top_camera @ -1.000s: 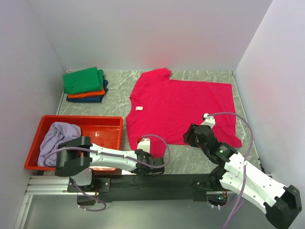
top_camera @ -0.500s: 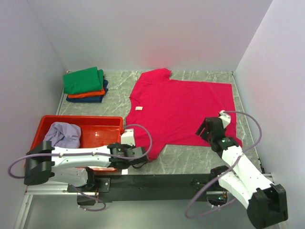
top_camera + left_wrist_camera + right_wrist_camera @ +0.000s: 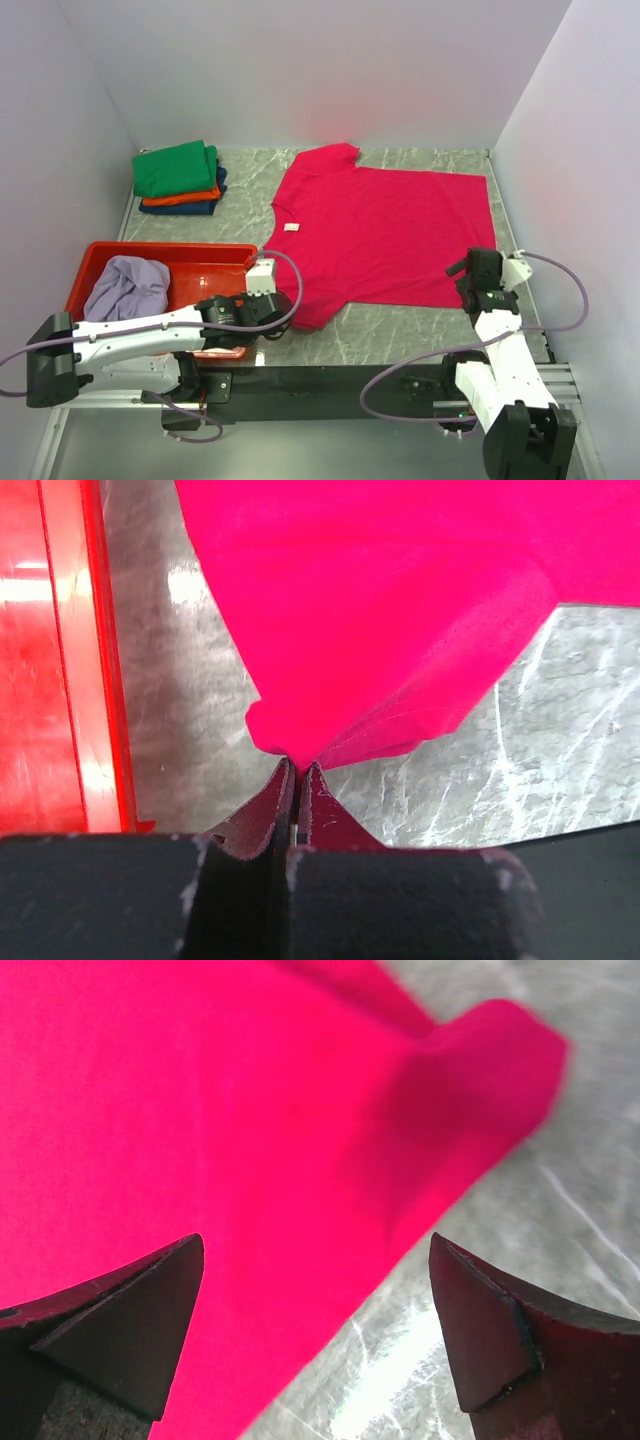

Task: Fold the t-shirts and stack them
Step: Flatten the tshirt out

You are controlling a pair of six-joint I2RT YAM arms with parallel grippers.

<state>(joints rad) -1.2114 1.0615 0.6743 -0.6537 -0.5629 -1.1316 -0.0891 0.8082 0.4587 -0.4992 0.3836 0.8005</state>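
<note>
A crimson-pink t-shirt [image 3: 380, 225] lies spread flat on the marble table. My left gripper [image 3: 285, 310] is shut on its near left sleeve edge; the left wrist view shows the jaws [image 3: 296, 767] pinching a peak of pink cloth [image 3: 380, 600]. My right gripper [image 3: 466, 279] is open over the shirt's near right corner; in the right wrist view [image 3: 315, 1310] the shirt [image 3: 200, 1110] lies under the spread fingers, not gripped. Green [image 3: 175, 168], orange [image 3: 180, 197] and dark blue [image 3: 190, 209] shirts lie folded in a stack at the back left. A lavender shirt [image 3: 125, 285] lies crumpled in the tray.
A rigid red plastic tray [image 3: 170, 247] stands at the near left, beside my left gripper; its wall shows in the left wrist view [image 3: 95, 680]. White walls enclose the table on three sides. The table's near edge runs just below both grippers.
My left gripper has moved left and slightly away along the near edge, holding the sleeve. My right gripper has moved right to the shirt's near right corner.
</note>
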